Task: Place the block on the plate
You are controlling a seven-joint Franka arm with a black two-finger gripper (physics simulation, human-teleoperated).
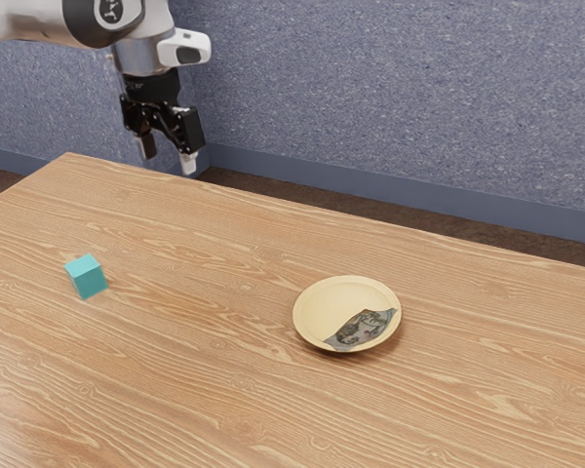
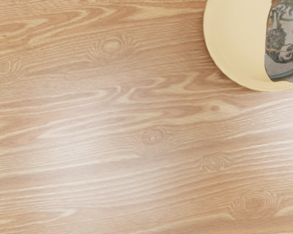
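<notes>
Teal cube-shaped block (image 1: 88,277): sitting on the brown wood-grain table (image 1: 205,390), at the exterior view's left. One face up, two side faces visible, the nearer corner toward the camera. Not in my grip, not on the plate.

Round cream-yellow plate (image 1: 331,297) lies on the same table, well apart from the block, toward the exterior view's right. Part of its inside is a grey patch with dark figures, jagged border. Its material: can't tell.

Me: black two-finger gripper (image 1: 168,159), raised clear of the tabletop, fingers pointing down. Jaws stand wide apart, gap between the tips, holding nothing. Exact opening: can't tell. One fingertip reads pale, the other darker. White-and-black arm (image 1: 39,21) comes in from the exterior view's upper left.

Wrist view: wood grain under my hand, plus part of the plate with its patterned patch.

Behind: blue-grey speckled wall (image 1: 370,88), blue baseboard (image 1: 370,183).
</notes>
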